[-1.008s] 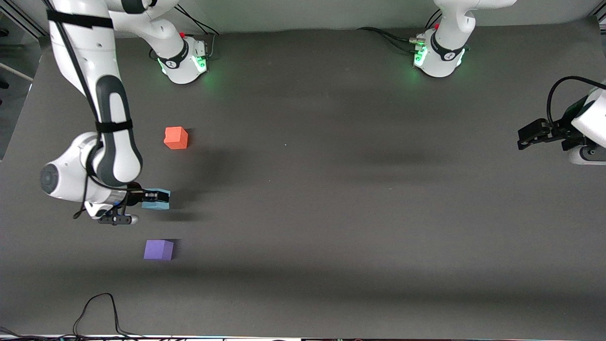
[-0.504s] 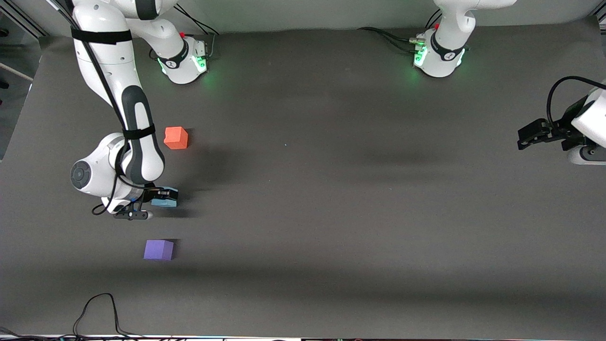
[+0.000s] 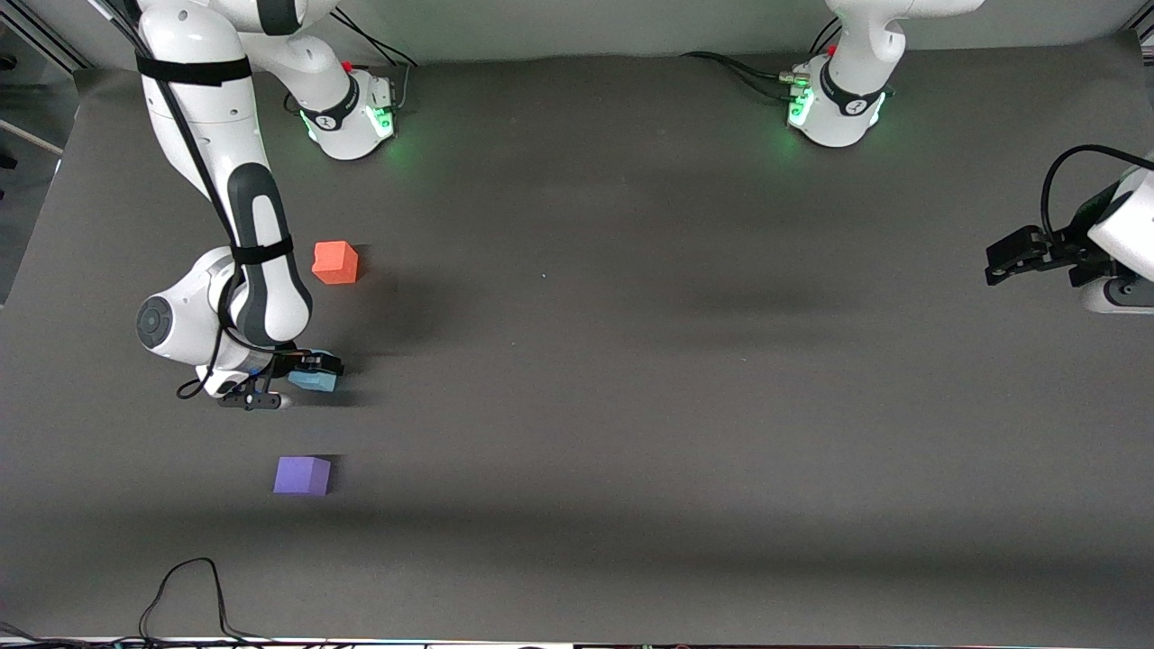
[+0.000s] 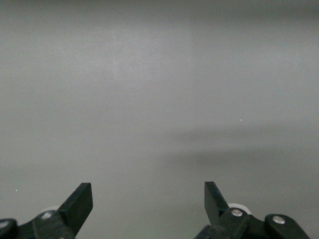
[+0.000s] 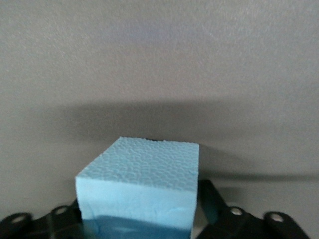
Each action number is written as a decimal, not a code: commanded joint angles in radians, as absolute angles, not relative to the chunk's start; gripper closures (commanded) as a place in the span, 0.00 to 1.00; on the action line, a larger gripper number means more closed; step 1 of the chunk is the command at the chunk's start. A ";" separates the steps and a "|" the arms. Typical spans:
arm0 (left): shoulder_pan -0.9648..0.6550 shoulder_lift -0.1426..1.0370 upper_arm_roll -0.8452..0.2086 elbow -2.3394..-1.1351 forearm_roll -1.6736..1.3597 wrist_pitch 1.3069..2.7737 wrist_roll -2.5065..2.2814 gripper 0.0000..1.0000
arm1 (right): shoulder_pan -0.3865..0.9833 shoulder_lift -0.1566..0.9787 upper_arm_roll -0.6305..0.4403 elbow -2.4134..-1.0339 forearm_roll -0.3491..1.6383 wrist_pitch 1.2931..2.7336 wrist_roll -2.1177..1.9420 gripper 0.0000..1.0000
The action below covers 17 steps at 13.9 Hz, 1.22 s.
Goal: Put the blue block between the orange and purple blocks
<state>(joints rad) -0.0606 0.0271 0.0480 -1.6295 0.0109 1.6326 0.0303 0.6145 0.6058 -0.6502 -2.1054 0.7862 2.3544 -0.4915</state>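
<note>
Sky-blue foam, the blue block (image 3: pixel 314 381) sits within the right tool (image 3: pixel 311 374), low at the desk (image 3: pixel 631 406); whether the tool grips it I cannot tell. The orange block (image 3: pixel 334 262) lies farther from the front camera than this tool, and the purple block (image 3: pixel 302 475) lies nearer. The left tool (image 4: pixel 148 204) waits, spread wide, at its own desk end.

Probably lab: two table-mounted arms (image 3: pixel 225 180)

three foam cubes on table: one blue block (image 3: pixel 313 381), one orange block (image 3: pixel 335 262), one purple block (image 3: pixel 302 475), two white robot arms, two grippers, one per arm, one black cable loop (image 3: pixel 185 595) at table's 7 o'clock edge
</note>
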 commanded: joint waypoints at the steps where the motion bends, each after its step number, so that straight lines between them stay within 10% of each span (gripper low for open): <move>1: -0.077 0.012 0.060 -1.641 -0.003 1.644 0.017 0.00 | 0.627 0.568 -0.657 -2.132 0.816 2.365 -0.517 0.00; 17: -0.075 0.012 0.060 -1.641 -0.008 1.649 0.006 0.00 | 0.629 0.166 -0.721 -1.715 0.193 1.702 -0.236 0.00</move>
